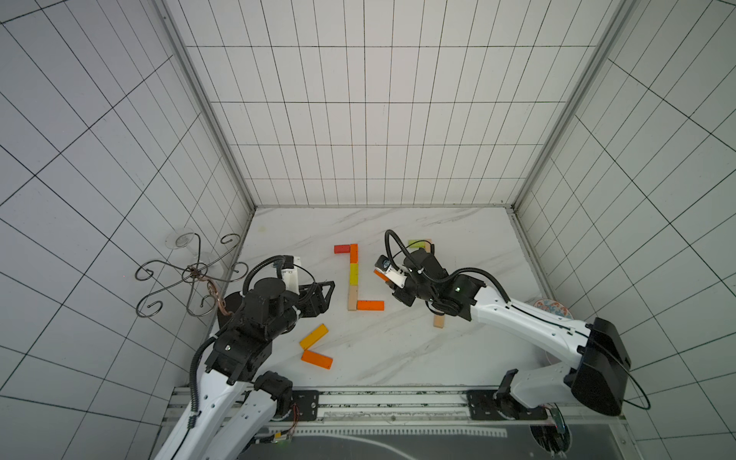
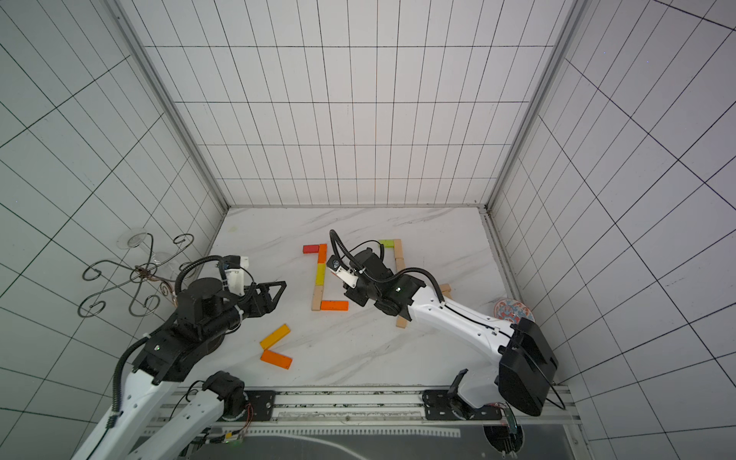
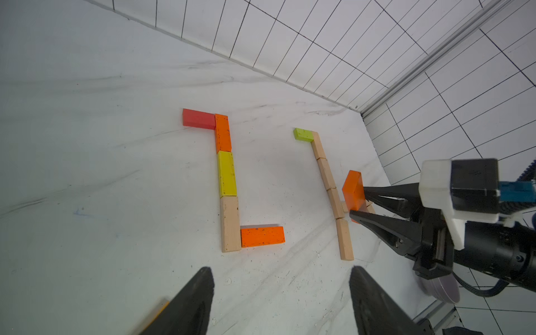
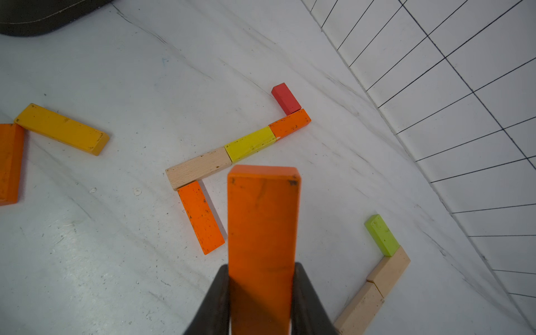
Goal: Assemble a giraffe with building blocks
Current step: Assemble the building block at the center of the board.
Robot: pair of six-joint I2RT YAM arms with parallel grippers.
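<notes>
A flat figure lies mid-table: red block (image 1: 342, 249), orange block (image 1: 353, 253), yellow-green block (image 1: 353, 274) and wooden block (image 1: 352, 298) in a column, with an orange block (image 1: 370, 305) at its foot. My right gripper (image 4: 262, 290) is shut on a long orange block (image 4: 262, 220), held in the air just right of that column (image 3: 352, 188). Behind it runs a second line of wooden blocks (image 3: 327, 179) topped by a green block (image 3: 303, 135). My left gripper (image 3: 280, 272) stands open and empty, left of the figure (image 1: 328, 290).
A loose yellow block (image 1: 314, 336) and an orange block (image 1: 317, 359) lie near the front, close to my left arm. A wire stand (image 1: 187, 275) with a glass stands at the left wall. A patterned plate (image 1: 551, 308) sits at the right edge under my right arm.
</notes>
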